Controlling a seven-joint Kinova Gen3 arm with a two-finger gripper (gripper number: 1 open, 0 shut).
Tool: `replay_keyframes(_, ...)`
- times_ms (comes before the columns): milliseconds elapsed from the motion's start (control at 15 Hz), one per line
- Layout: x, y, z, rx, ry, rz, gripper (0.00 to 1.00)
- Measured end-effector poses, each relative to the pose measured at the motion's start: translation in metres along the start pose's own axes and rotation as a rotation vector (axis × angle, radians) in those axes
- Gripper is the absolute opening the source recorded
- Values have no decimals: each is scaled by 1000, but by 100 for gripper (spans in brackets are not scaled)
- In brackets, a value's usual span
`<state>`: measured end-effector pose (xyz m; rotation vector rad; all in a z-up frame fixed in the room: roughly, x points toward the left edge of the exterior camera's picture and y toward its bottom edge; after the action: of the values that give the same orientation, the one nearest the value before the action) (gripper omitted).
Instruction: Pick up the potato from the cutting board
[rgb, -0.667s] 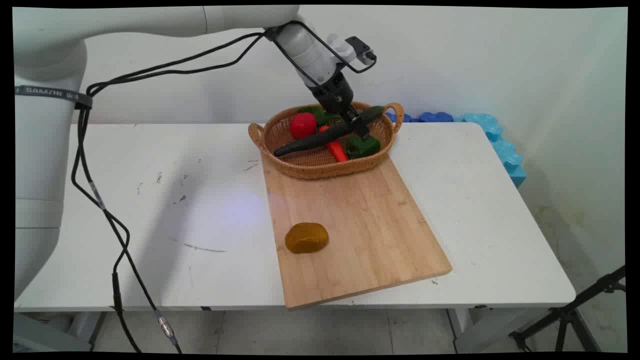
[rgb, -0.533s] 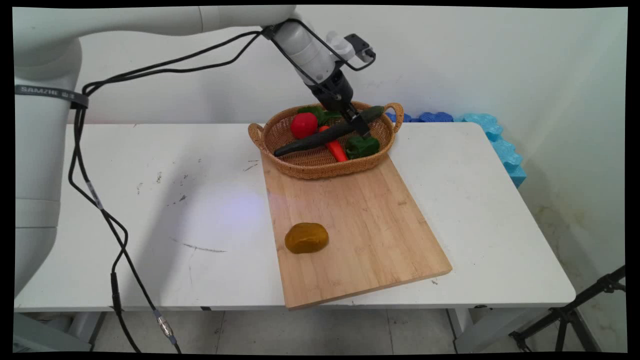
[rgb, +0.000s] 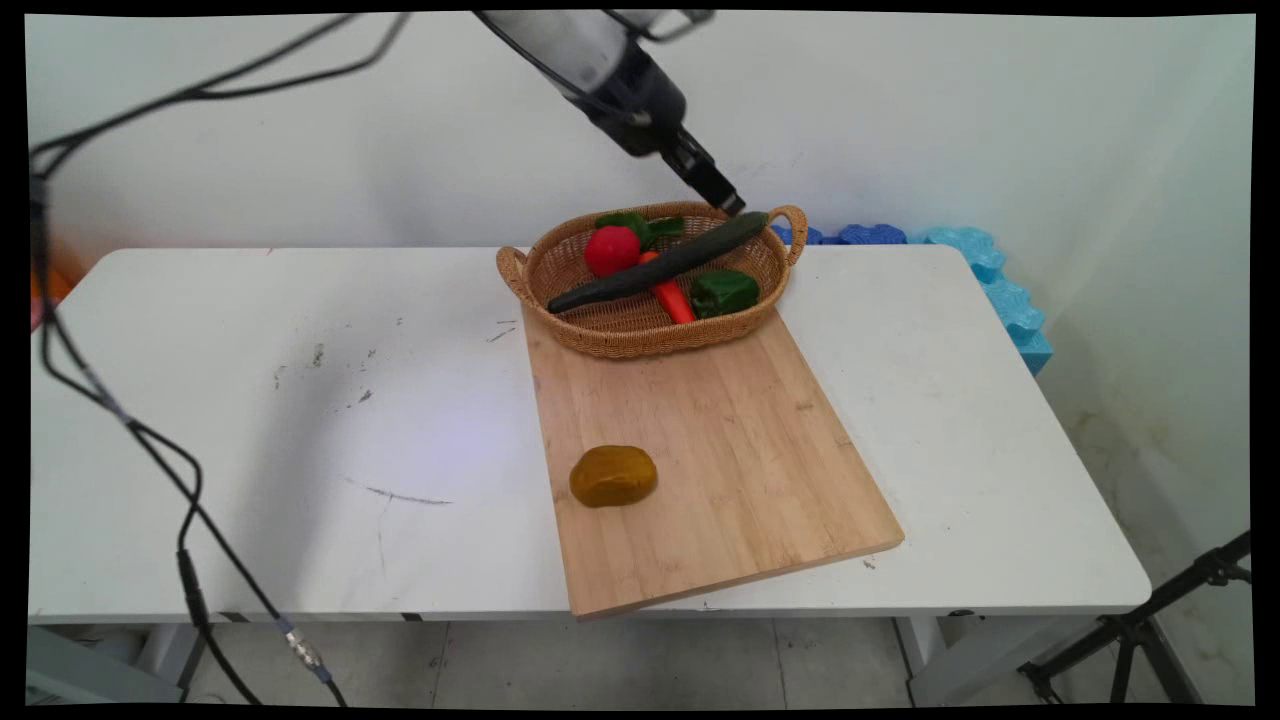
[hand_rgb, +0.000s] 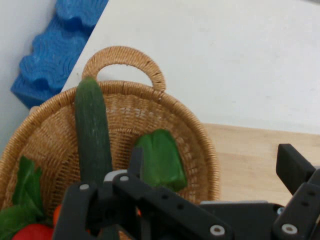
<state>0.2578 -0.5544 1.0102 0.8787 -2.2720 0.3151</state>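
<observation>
One wicker basket (rgb: 640, 335) near the tabletop's (rgb: 300, 400) far edge, one cucumber (rgb: 660, 265), one tomato (rgb: 611, 250), one carrot (rgb: 672, 300), one green pepper (rgb: 725, 292) inside, one cutting board (rgb: 720, 450) carrying one brown potato (rgb: 613, 476), gripper (rgb: 722, 198) above the cucumber's far tip, fingers (hand_rgb: 295, 167) spread apart, holding nothing.

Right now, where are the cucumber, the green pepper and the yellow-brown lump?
cucumber (rgb: 665, 264), main view, mid-length.
green pepper (hand_rgb: 160, 159), hand view, its top face.
yellow-brown lump (rgb: 613, 476), main view, its centre.
</observation>
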Motion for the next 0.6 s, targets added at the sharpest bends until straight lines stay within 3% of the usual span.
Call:
replay_keyframes(333, -17, 23, -95, -45, 87, 26, 100)
replay_keyframes(600, -55, 40, -167, -105, 121, 52, 100)
